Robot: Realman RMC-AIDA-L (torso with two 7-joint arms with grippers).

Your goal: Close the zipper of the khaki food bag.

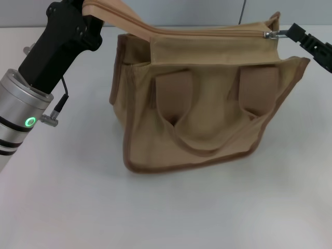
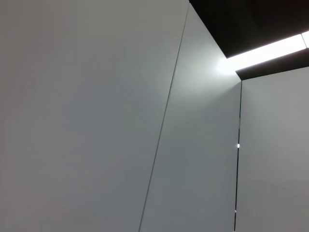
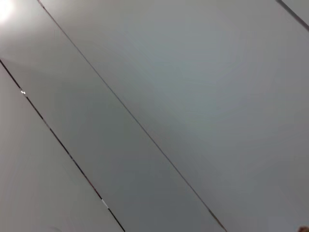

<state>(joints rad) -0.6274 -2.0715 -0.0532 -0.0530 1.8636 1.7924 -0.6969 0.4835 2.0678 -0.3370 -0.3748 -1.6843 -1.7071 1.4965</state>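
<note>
The khaki food bag (image 1: 207, 114) stands on the white table, its strap patches and looped handle facing me. The zipper (image 1: 207, 32) runs along its top, and its silver pull tab (image 1: 271, 35) sits at the bag's right end. My right gripper (image 1: 290, 30) is shut on the pull tab at the upper right. My left gripper (image 1: 93, 13) at the upper left is shut on the bag's left top end (image 1: 111, 11) and holds it lifted. Both wrist views show only walls and ceiling.
The white table (image 1: 166, 207) stretches in front of and to both sides of the bag. My left arm (image 1: 31, 93) reaches in from the lower left.
</note>
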